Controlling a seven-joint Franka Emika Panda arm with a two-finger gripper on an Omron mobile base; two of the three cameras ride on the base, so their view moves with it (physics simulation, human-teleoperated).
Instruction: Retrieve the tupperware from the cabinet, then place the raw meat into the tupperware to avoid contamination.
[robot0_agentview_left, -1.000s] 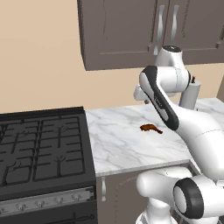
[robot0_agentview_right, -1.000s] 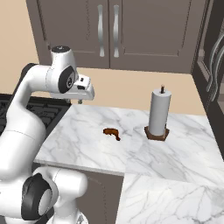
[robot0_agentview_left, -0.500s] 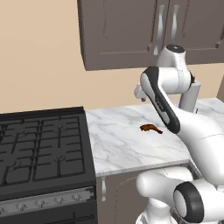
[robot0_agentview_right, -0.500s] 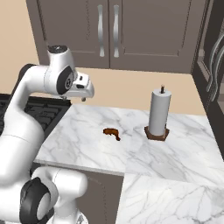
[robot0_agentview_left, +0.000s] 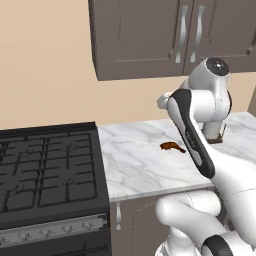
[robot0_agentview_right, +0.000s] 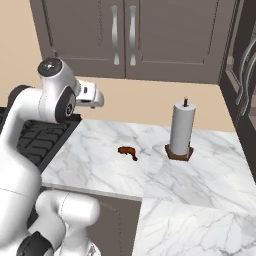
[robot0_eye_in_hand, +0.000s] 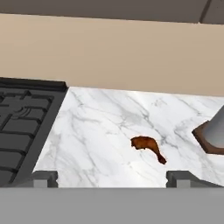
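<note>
The raw meat (robot0_agentview_left: 171, 146) (robot0_agentview_right: 127, 152) (robot0_eye_in_hand: 148, 145), a small reddish-brown drumstick shape, lies on the marble counter (robot0_agentview_left: 135, 160) (robot0_agentview_right: 100, 165) (robot0_eye_in_hand: 100, 131). My gripper (robot0_eye_in_hand: 113, 178) (robot0_agentview_right: 99, 98) (robot0_agentview_left: 162, 101) hangs open and empty well above the counter, back from the meat, and looks down at it. The dark wall cabinet (robot0_agentview_left: 150, 35) (robot0_agentview_right: 125, 30) hangs above with both panelled doors shut. The tupperware is hidden.
A black gas stove (robot0_agentview_left: 45, 175) (robot0_agentview_right: 35, 135) (robot0_eye_in_hand: 22, 127) adjoins the counter's left end. To the right of the meat, a tall white paper towel roll (robot0_agentview_right: 182, 130) stands on a brown base (robot0_eye_in_hand: 210, 140). A dark tall unit (robot0_agentview_right: 245, 60) closes the right side.
The arm's upper joint has drawn back slightly toward the base. The hand stays at about the same spot over the counter. The meat has not moved.
</note>
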